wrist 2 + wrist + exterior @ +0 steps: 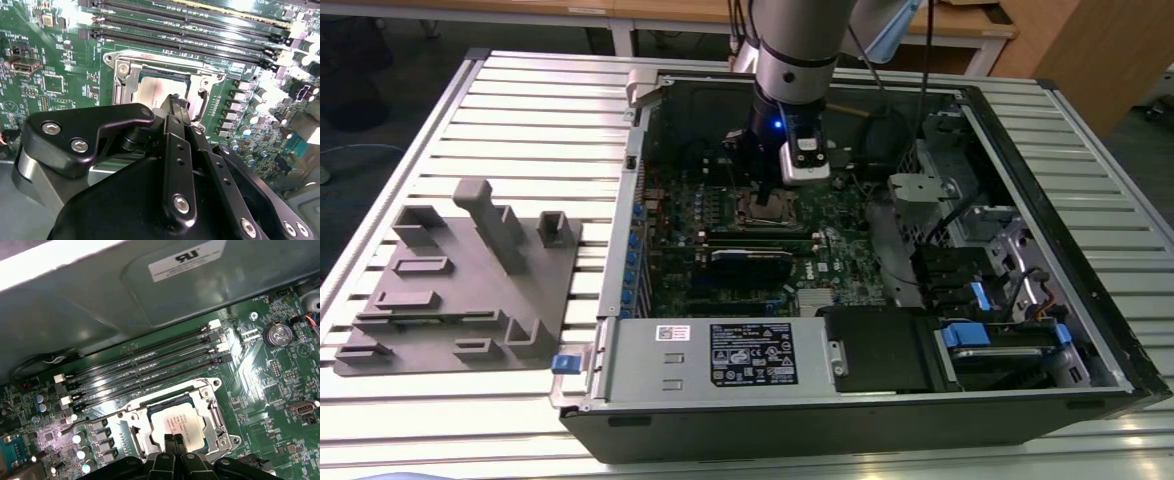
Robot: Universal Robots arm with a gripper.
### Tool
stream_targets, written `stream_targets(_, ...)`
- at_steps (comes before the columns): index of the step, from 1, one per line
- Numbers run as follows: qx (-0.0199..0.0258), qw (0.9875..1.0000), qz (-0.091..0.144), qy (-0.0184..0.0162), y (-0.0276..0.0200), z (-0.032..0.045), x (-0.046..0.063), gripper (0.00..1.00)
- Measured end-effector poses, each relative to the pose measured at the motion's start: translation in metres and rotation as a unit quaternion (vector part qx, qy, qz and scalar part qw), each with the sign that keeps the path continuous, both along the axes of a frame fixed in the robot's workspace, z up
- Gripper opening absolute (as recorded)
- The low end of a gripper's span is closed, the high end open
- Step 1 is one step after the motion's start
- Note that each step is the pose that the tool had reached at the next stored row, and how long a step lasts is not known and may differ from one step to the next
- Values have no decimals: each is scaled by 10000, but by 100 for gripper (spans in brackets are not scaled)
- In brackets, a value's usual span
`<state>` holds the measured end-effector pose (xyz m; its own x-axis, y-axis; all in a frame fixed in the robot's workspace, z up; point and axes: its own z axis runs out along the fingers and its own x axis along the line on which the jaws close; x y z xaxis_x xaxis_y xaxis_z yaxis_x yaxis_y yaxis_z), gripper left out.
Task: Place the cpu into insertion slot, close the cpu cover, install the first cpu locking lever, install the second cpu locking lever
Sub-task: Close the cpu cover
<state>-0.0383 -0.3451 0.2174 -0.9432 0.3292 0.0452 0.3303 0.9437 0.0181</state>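
The cpu (pixel 184 421) lies flat in the insertion slot (pixel 771 210) on the green motherboard, its pale metal top showing in both wrist views (pixel 154 91). The silvery cpu cover (pixel 214 412) lies down as a frame around the chip (pixel 121 80). A thin locking lever (pixel 95 420) sticks out sideways from the socket, along the board. My gripper (pixel 173 441) hangs straight down over the socket's edge away from the memory slots, its two black fingertips (pixel 175 102) pressed together and touching or just above the chip's edge. In the exterior view the gripper (pixel 769 196) stands deep inside the open case.
Long black memory slots (pixel 145 365) run beside the socket. A coin battery (pixel 277 333) sits on the board. The case holds a power supply box (pixel 720 352) and a drive cage with blue tabs (pixel 977 330). A grey fixture block (pixel 467 280) lies on the slatted table.
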Motion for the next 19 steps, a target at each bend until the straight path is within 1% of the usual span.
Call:
stream_targets(5, 11, 9996, 290, 0, -1, -8, 0, 11)
stream_targets(9, 21, 9984, 557, -2, -1, -20, 0, 11)
stream_targets(15, 36, 9961, 882, -32, -1, -41, 0, 11)
stream_targets(19, 39, 9956, 931, -53, -3, -42, -30, 11)
